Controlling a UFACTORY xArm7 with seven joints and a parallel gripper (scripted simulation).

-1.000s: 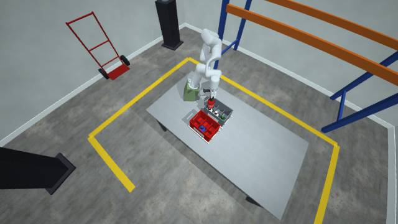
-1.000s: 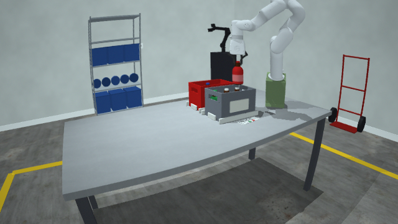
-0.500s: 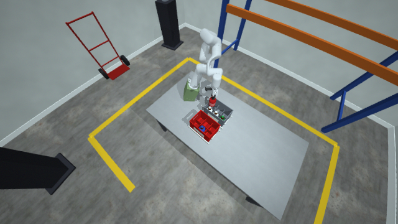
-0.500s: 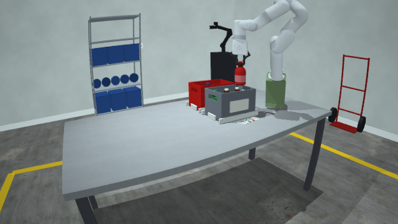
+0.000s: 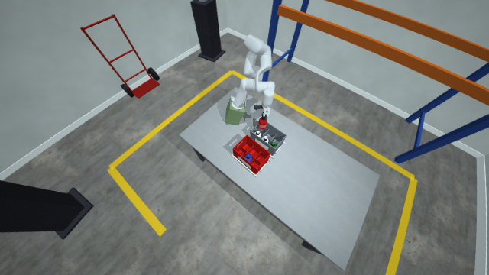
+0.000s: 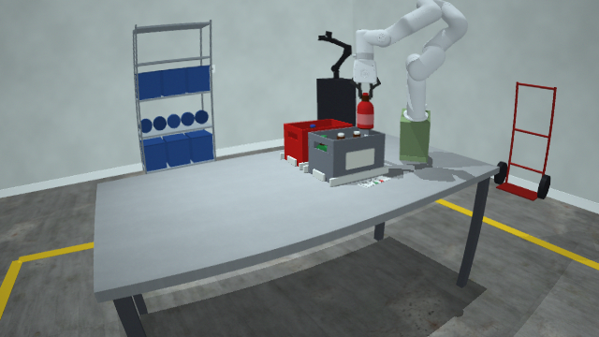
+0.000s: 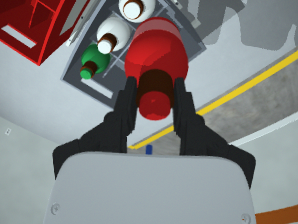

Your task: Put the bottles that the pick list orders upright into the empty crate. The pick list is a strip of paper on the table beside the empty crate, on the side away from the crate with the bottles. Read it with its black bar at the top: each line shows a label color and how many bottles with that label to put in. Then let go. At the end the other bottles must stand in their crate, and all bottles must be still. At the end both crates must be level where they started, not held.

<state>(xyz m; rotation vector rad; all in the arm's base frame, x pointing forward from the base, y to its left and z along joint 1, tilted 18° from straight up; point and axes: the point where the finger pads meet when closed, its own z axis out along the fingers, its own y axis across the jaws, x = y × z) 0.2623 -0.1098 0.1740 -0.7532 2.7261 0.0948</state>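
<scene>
A white jointed robot arm (image 6: 423, 61) rises from a green block pedestal (image 6: 415, 140) on a grey table (image 6: 225, 211). Its black two-fingered gripper (image 6: 368, 92) is clamped on the neck of a red bottle (image 6: 365, 113), which hangs upright above the far end of a grey plastic crate (image 6: 346, 156). White bottle caps and a green one show inside that crate. A red plastic crate (image 6: 299, 137) stands just behind it. A white paper strip with coloured marks (image 6: 374, 183) lies beside the grey crate's front. A metal shelf rack (image 6: 136, 98) holds blue boxes by the wall; a red hand truck (image 6: 531, 133) stands at the right.
</scene>
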